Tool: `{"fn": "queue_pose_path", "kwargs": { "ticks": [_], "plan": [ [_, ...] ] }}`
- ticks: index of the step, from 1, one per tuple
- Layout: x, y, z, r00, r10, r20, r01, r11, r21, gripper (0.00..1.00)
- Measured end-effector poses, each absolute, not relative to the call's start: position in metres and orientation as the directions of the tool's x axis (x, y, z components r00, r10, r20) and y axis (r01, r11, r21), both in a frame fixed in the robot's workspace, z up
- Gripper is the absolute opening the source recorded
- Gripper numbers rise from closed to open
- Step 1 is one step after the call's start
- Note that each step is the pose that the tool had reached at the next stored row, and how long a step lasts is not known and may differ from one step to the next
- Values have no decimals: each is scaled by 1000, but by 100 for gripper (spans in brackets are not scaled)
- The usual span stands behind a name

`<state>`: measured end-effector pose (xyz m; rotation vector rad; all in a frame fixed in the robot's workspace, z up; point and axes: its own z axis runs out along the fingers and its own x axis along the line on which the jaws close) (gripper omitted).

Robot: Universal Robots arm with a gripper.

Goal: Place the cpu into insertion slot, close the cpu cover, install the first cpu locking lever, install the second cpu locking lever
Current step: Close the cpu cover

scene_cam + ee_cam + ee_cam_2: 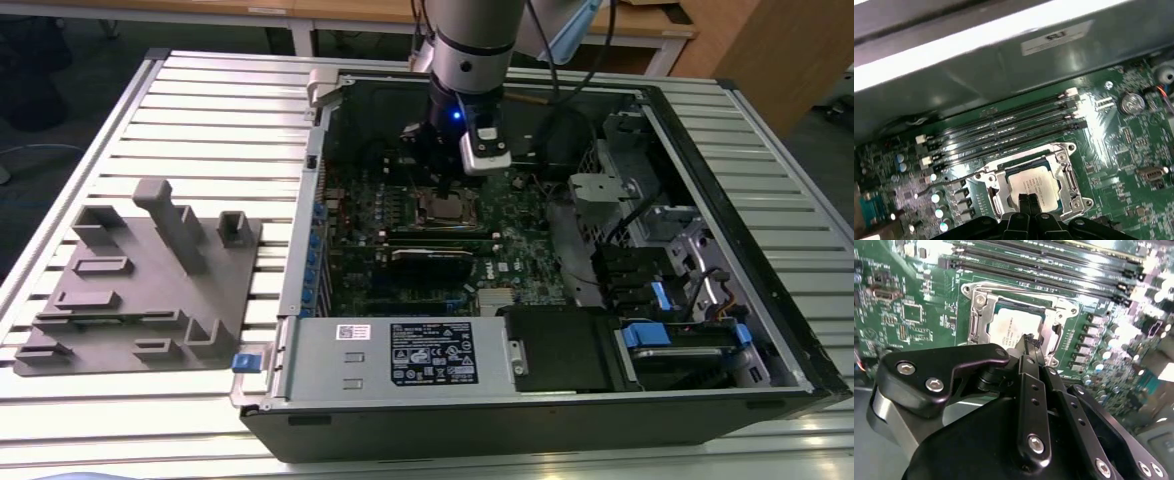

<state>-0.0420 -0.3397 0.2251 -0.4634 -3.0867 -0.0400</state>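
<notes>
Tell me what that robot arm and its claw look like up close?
The arm is a smooth silver-grey metal tube ending in a black wrist with a glowing blue light and a small pale grey camera box; black cables run beside it. The black gripper is built of flat linked bars fastened with shiny silver screws.

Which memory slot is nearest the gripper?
The memory slot bordering the cpu cover; the others lie beyond it. The gripper hangs over the cpu.

Robotics lab, slatted aluminium bench (200, 110), opened computer tower (534, 435) under a robot arm (467, 50), wooden desks (654, 25) behind
</notes>
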Motion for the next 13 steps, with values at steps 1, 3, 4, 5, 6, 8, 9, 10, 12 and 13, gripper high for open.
{"fn": "queue_pose_path", "kwargs": {
  "ticks": [1, 3, 4, 5, 6, 8, 9, 10, 12, 13],
  "plan": [
    [-42, -340, 225, -961, 276, 24, 277, 961, 22, 11],
    [-42, -340, 224, -970, 241, 24, 242, 970, 22, 11],
    [-42, -340, 224, -974, 224, 24, 224, 974, 23, 11],
    [-42, -340, 223, -978, 207, 23, 207, 978, 22, 11],
    [-42, -340, 223, -982, 189, 23, 190, 982, 23, 11],
    [-42, -340, 222, -987, 157, 22, 158, 987, 23, 11],
    [-42, -340, 221, -989, 143, 21, 144, 989, 23, 11],
    [-42, -340, 221, -991, 131, 20, 131, 991, 23, 11],
    [-42, -340, 221, -992, 123, 20, 124, 992, 23, 11],
    [-42, -340, 221, -992, 123, 20, 124, 992, 23, 11]
  ]
}}
